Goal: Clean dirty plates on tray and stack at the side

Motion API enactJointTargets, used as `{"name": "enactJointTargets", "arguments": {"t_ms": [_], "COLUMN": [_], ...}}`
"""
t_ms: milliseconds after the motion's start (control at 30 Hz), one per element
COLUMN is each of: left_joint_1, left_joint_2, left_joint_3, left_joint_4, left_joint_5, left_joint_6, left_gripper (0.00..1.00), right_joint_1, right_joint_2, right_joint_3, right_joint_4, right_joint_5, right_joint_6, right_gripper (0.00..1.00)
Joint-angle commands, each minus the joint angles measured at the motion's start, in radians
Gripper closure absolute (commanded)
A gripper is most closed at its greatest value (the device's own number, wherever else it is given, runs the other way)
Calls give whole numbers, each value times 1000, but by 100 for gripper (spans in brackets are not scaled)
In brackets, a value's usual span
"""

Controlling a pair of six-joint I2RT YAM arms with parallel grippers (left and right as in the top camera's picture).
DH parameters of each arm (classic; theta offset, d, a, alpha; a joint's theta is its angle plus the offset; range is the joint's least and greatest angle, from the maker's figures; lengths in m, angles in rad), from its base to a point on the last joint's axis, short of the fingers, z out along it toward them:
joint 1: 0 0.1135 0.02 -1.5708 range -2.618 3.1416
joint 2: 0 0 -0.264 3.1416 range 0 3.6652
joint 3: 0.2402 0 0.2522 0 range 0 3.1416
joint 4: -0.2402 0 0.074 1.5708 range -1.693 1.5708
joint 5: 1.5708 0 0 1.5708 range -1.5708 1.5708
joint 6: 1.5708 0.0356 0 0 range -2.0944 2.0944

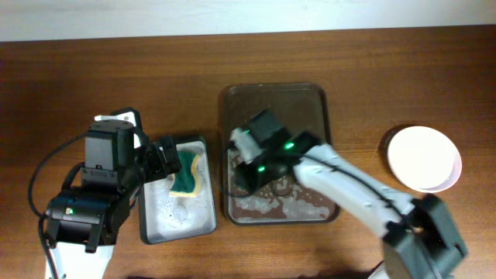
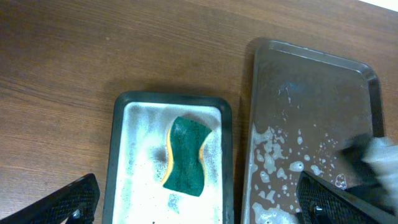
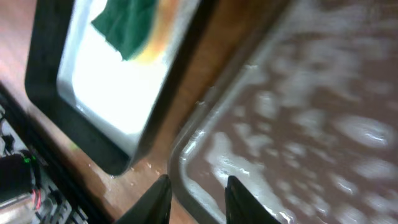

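The tray (image 1: 319, 116) is dark brown, wet, with foam along its near end, and holds no plates. The plates (image 1: 422, 159) sit as a white stack on the table to the right; no red smear shows. My right gripper (image 1: 242, 172) is low over the tray's left near part. In the right wrist view its fingers (image 3: 198, 199) stand a little apart on either side of the tray rim (image 3: 180, 155), not clamped. My left gripper (image 1: 172, 159) is wide open (image 2: 205, 208) above the green and yellow sponge (image 2: 186, 155).
The sponge lies in a small grey-bottomed tray (image 1: 155, 225), just left of the big tray; it also shows in the left wrist view (image 2: 121, 143). Bare wooden table lies behind and between the tray and the plates.
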Motion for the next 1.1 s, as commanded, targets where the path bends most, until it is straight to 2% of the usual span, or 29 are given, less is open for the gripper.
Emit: {"name": "enactJointTargets", "arguments": {"t_ms": [0, 133, 333, 567, 700, 967, 1067], "left_joint_1": [4, 4, 4, 4, 4, 4, 4], "left_joint_2": [-6, -6, -6, -6, -6, -6, -6], "left_joint_3": [14, 14, 14, 14, 14, 14, 14], "left_joint_4": [2, 1, 2, 2, 2, 2, 2], "left_joint_5": [-14, -14, -14, -14, -14, -14, -14], "left_joint_6": [1, 1, 1, 1, 1, 1, 1], "left_gripper": [0, 0, 0, 0, 0, 1, 0], "right_joint_1": [106, 161, 161, 167, 187, 185, 185], "right_joint_2": [101, 183, 190, 226, 236, 236, 236], "right_joint_3": [6, 6, 5, 5, 5, 5, 5], "right_joint_4": [101, 258, 311, 344, 364, 435, 483], "right_joint_5": [143, 188, 214, 214, 219, 294, 325], "right_joint_6": [93, 118, 270, 332, 350, 525, 537], "right_gripper": [72, 72, 78, 79, 96, 96, 96]}}
